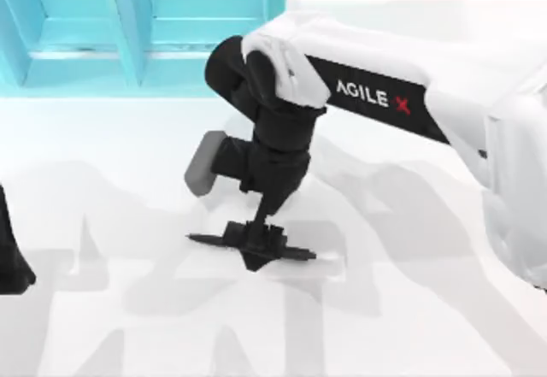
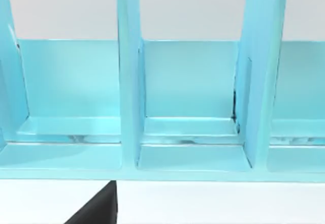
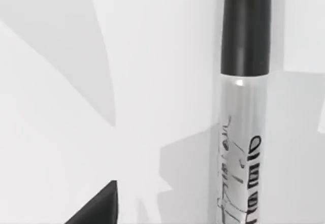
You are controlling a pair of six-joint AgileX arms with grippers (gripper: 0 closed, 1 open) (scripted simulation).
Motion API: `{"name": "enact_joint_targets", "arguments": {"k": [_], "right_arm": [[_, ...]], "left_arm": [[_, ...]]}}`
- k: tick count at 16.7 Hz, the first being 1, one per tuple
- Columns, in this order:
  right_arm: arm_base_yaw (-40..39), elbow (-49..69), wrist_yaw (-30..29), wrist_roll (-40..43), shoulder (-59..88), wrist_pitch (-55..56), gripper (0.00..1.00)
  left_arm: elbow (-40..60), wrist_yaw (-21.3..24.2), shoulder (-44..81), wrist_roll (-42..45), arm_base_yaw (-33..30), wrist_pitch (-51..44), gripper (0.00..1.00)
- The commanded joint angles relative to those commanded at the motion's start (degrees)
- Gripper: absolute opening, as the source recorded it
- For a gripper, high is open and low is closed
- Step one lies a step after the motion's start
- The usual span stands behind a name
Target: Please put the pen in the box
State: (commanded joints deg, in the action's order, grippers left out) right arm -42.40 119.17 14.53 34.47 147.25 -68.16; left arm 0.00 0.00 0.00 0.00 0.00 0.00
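The pen (image 1: 295,253) lies flat on the white table near its middle, black with a pointed tip toward the left. Up close, the pen (image 3: 246,132) shows its black cap and a white-grey band with lettering. My right gripper (image 1: 255,244) is lowered straight over the pen's middle, open, with one jaw on each side of it, and the pen still rests on the table. The turquoise box (image 1: 128,35) stands at the back left, its compartments open toward the table. The box (image 2: 129,82) with its dividers faces my left wrist camera. My left gripper (image 1: 10,262) is parked at the left edge.
The white right arm (image 1: 385,95) stretches from the right edge across the table's back half, passing just in front of the box's right end. Bare white table lies between the pen and the box.
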Motion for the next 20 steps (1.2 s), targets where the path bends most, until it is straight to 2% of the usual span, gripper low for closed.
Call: {"name": "enact_joint_targets", "arguments": {"k": [11,19,20], "right_arm": [[0.0,0.0,0.0,0.0,0.0,0.0,0.02],[0.0,0.0,0.0,0.0,0.0,0.0,0.0],[1.63,1.21,-3.41,1.24,-3.75,-0.26,0.0]], "left_arm": [[0.0,0.0,0.0,0.0,0.0,0.0,1.0],[0.0,0.0,0.0,0.0,0.0,0.0,1.0],[0.0,0.0,0.0,0.0,0.0,0.0,1.0]]}}
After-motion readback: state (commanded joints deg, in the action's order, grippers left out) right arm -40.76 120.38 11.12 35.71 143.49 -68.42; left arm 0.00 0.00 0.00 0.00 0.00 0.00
